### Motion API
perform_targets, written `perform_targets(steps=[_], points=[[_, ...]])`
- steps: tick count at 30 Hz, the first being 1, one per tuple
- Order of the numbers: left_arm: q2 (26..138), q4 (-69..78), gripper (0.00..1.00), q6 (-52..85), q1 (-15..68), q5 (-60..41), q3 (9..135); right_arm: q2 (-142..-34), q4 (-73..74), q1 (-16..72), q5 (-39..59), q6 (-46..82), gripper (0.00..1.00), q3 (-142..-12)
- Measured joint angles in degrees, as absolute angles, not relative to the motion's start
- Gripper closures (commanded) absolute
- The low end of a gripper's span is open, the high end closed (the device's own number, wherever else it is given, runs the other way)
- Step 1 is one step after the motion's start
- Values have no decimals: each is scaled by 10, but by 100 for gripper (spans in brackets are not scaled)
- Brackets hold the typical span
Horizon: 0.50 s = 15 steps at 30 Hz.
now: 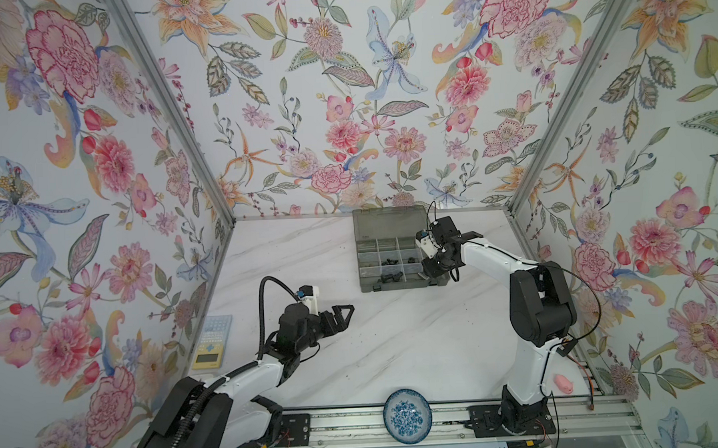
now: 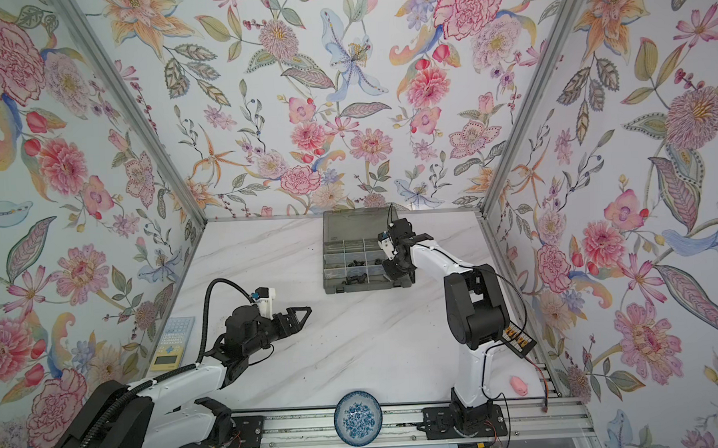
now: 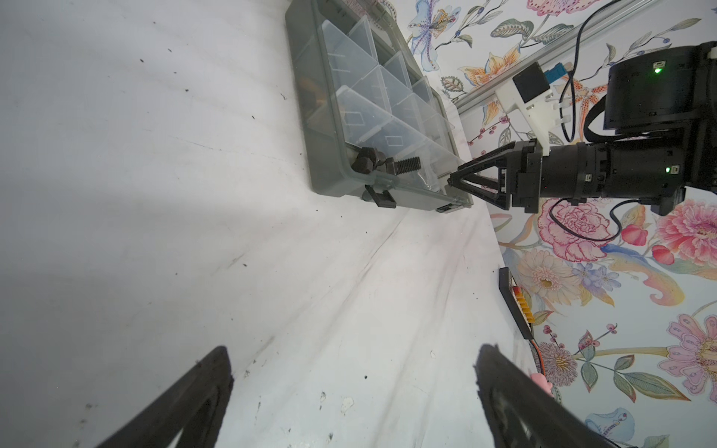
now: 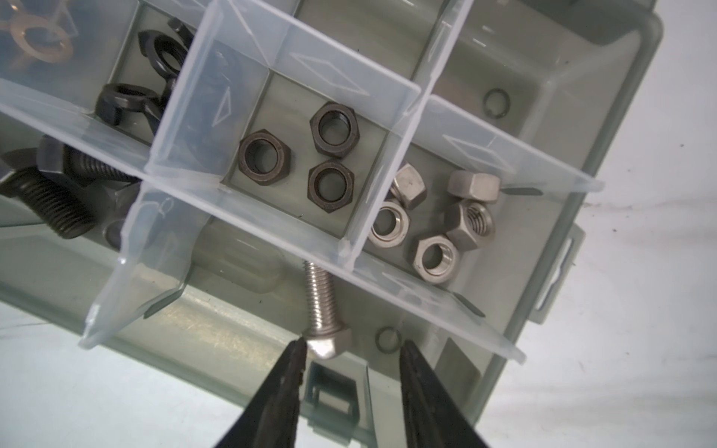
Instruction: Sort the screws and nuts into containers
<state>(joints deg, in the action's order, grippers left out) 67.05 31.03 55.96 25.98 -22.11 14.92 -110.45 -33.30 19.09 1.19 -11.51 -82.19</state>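
The grey organiser box [image 1: 397,287] [image 2: 364,289] lies open at the back of the table, and its compartments are the containers. My right gripper [image 1: 428,272] [image 4: 353,343] hangs open over the box's front right corner. A silver screw [image 4: 320,302] lies in the front compartment, its head against one finger [image 4: 295,360]. Neighbouring compartments hold black hex nuts [image 4: 333,155], silver nuts [image 4: 434,221], black winged nuts [image 4: 132,97] and black screws [image 4: 58,194] [image 3: 372,165]. My left gripper [image 1: 350,310] [image 3: 355,349] is wide open and empty above the bare table, left of the box.
A blue-and-white dish [image 1: 407,414] sits on the front rail between the arm bases. A yellow and blue calculator [image 1: 212,341] lies by the left wall. A small pink toy [image 1: 564,383] rests at the front right. Flowered walls close in three sides.
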Motion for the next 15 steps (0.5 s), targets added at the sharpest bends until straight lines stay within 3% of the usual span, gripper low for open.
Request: perform_targets(steps=[15], points=[[609,205,1,489,259,-196,204,-997,-313,188,23,-104,43,-759]])
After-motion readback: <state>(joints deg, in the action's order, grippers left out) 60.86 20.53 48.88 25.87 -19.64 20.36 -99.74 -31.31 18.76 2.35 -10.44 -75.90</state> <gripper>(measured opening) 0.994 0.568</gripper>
